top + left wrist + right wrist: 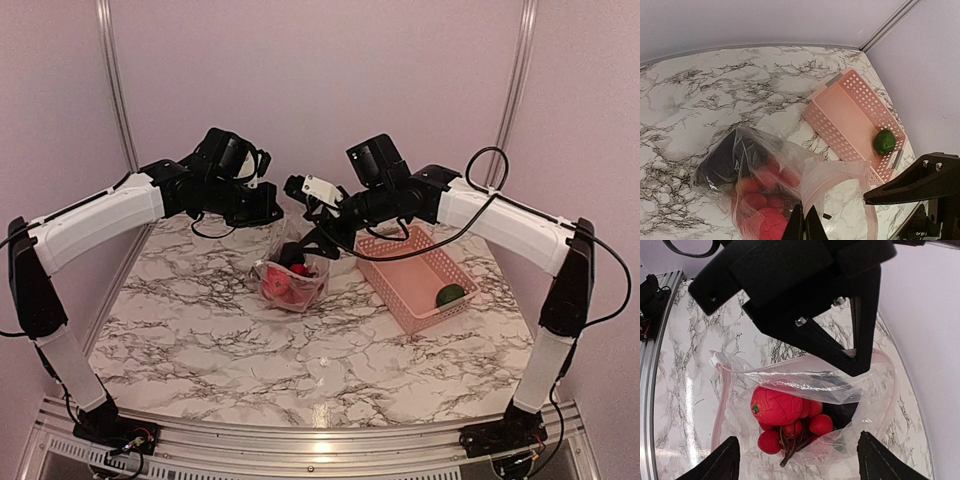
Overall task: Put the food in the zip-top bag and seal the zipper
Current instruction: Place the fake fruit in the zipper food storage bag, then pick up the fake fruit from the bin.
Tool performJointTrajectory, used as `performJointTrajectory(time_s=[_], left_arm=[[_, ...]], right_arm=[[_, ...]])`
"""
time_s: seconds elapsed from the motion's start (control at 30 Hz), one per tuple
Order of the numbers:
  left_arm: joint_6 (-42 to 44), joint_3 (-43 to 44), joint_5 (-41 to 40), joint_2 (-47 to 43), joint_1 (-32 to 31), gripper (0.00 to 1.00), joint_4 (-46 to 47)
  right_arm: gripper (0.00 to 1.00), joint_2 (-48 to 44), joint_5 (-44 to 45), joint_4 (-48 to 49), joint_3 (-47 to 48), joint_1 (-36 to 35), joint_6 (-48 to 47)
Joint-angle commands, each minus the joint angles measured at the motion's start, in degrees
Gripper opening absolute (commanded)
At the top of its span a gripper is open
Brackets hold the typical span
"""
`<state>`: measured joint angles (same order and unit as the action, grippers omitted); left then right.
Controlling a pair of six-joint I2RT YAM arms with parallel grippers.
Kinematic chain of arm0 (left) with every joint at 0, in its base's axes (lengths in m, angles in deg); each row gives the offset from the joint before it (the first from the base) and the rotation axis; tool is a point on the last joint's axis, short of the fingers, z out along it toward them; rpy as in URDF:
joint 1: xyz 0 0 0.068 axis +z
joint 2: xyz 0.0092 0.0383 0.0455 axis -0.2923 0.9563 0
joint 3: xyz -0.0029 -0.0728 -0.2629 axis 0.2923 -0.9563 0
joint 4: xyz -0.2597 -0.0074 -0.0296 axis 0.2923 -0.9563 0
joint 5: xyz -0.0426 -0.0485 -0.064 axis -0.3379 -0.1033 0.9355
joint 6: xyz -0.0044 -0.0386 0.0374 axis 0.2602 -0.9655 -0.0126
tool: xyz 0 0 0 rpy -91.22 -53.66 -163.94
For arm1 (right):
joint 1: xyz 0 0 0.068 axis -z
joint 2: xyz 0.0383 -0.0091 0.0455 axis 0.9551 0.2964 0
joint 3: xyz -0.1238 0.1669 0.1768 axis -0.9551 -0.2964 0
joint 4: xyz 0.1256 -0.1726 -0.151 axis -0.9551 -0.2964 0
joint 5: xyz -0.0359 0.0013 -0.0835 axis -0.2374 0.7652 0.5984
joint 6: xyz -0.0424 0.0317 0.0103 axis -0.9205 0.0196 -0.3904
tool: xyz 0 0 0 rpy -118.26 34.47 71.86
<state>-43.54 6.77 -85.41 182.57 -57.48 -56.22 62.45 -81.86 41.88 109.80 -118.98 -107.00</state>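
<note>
The clear zip-top bag [291, 282] stands on the marble table with its mouth open upward. Inside it are a large red fruit [776, 406], several small red berries [820, 424] and a dark eggplant [724, 158]. My left gripper [268, 212] is shut on the bag's top rim [804, 226] and holds it up. My right gripper [312, 243] is open and empty, with its fingertips [800, 460] spread just above the bag's mouth. The pinkish zipper [717, 405] runs open around the mouth. One green round fruit [450, 294] lies in the pink basket [398, 282].
The pink slatted basket [850, 117] stands to the right of the bag, holding only the green fruit [884, 142] at its near end. Purple walls close in the back and sides. The right gripper's finger [912, 182] shows in the left wrist view.
</note>
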Motion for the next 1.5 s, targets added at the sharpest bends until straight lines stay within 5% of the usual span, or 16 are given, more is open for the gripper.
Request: performJointTrajectory(time_s=[0.0,0.53,0.83,1.27,1.47], left_arm=[[-0.03,-0.5,0.61,0.31,0.06,0.0,1.69],[0.45,-2.91,0.5,-1.51,0.06,0.0,2.4],[0.8,-3.11,0.75,-1.71,0.06,0.0,2.35],[0.63,-4.96,1.02,-2.61,0.06,0.0,3.46],[0.81,-5.06,0.94,-2.49,0.06,0.0,3.55]], right_arm=[[0.77,-5.52,1.93,-1.45,0.56,0.96,0.67],[0.67,-19.47,0.99,-5.26,-17.92,26.77,0.89],[0.63,-19.09,8.41,-12.75,-24.02,36.44,-3.05],[0.51,-9.64,15.71,-18.79,-27.59,38.18,-3.28],[0.57,-6.78,18.51,-18.97,-27.41,38.13,-2.03]])
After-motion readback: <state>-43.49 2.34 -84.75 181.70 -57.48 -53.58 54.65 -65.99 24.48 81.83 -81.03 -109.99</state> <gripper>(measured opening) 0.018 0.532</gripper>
